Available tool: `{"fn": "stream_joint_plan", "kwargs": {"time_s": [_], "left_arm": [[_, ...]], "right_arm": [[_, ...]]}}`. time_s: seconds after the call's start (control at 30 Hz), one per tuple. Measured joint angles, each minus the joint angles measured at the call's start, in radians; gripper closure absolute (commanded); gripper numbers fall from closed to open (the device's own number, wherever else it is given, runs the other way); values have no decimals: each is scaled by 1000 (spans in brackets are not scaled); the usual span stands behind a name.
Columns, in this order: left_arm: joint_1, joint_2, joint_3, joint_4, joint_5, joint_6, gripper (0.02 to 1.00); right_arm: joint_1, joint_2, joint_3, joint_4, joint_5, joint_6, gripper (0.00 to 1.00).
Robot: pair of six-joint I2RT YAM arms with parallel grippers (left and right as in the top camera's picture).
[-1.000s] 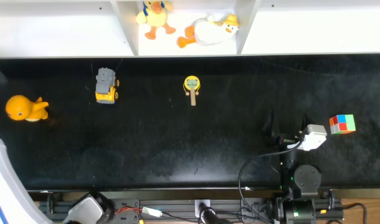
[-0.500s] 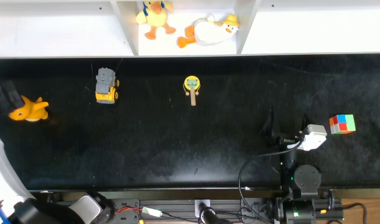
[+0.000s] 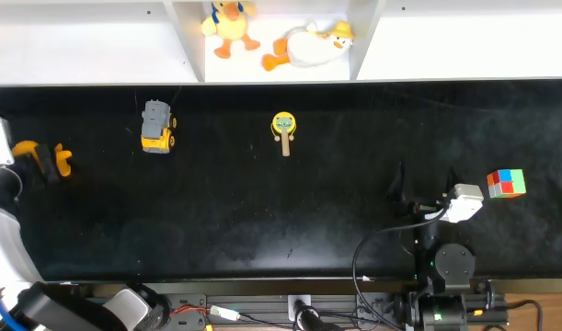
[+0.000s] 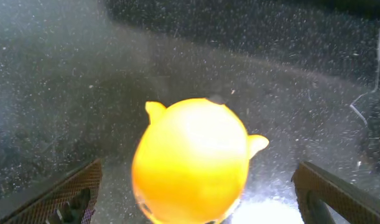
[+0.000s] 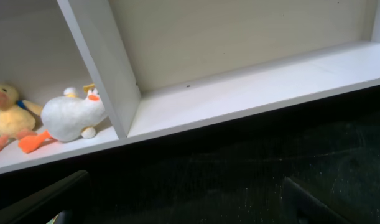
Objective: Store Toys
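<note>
An orange round toy [image 4: 191, 163] with small fins lies on the black mat at the far left [image 3: 26, 148]. My left gripper [image 3: 44, 163] hangs over it, open, one finger on each side of the toy [image 4: 196, 190], and it hides the toy's middle in the top view. A yellow and grey truck [image 3: 157, 126] and a green-headed stick toy [image 3: 283, 127] lie farther right on the mat. A colour cube [image 3: 506, 183] sits at the right. My right gripper [image 3: 423, 190] stands open near the front right, with nothing between its fingers [image 5: 183, 208].
A white shelf unit [image 3: 87, 46] runs along the back. Its middle bay holds a yellow duck plush [image 3: 229, 23] and a white duck plush [image 3: 313, 44], the latter also in the right wrist view [image 5: 71, 117]. The bay [image 5: 252, 87] to the right is bare.
My left arm has come in from the left edge and its gripper now straddles the orange toy. The toy has not moved. The right arm has not moved.
</note>
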Motion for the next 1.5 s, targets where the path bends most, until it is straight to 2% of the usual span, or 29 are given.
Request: {"fn": "stream_joint_plan", "kwargs": {"time_s": [0.27, 0.5, 0.67, 0.9, 1.2, 1.5], "left_arm": [[51, 0, -44, 42, 65, 48, 20], [51, 27, -45, 72, 109, 80, 73], [51, 84, -47, 96, 117, 82, 172], [51, 90, -48, 121, 133, 87, 428], [51, 90, -48, 126, 140, 65, 551], [26, 69, -19, 125, 139, -58, 654]], "right_arm": [[0, 0, 0, 0, 0, 0, 5], [0, 0, 0, 0, 0, -1, 5], [0, 0, 0, 0, 0, 0, 5], [0, 0, 0, 0, 0, 0, 5], [0, 0, 0, 0, 0, -1, 7], [0, 0, 0, 0, 0, -1, 7]]}}
